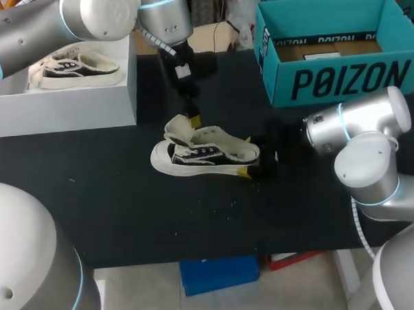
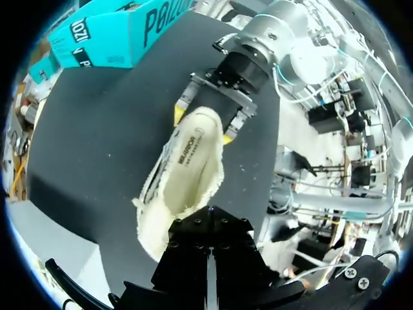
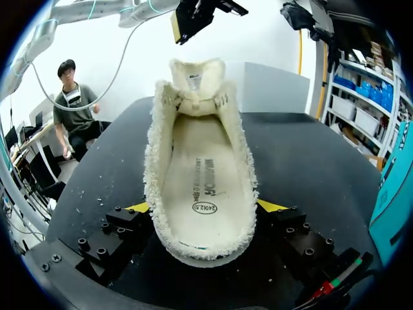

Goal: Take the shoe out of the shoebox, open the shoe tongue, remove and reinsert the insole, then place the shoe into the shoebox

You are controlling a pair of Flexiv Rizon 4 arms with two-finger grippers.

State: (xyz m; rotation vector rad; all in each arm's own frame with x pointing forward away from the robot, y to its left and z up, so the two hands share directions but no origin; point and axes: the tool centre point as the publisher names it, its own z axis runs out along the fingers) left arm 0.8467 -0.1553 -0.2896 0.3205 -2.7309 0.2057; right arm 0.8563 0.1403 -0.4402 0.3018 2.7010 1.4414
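Right arm reaching in low over the table, right gripper clamped across the heel of the shoe, shoe upright on its sole, left arm angled down, left gripper just above the tongue, its grip unclear.

The shoe lies on its sole on the black table, tongue standing up at its toe end. The right gripper clasps the shoe's heel, a yellow tip on each side. The left gripper hangs just behind the tongue (contact is unclear). The teal shoebox stands open behind and right of the shoe. A white box holding a second shoe stands behind and left of it.
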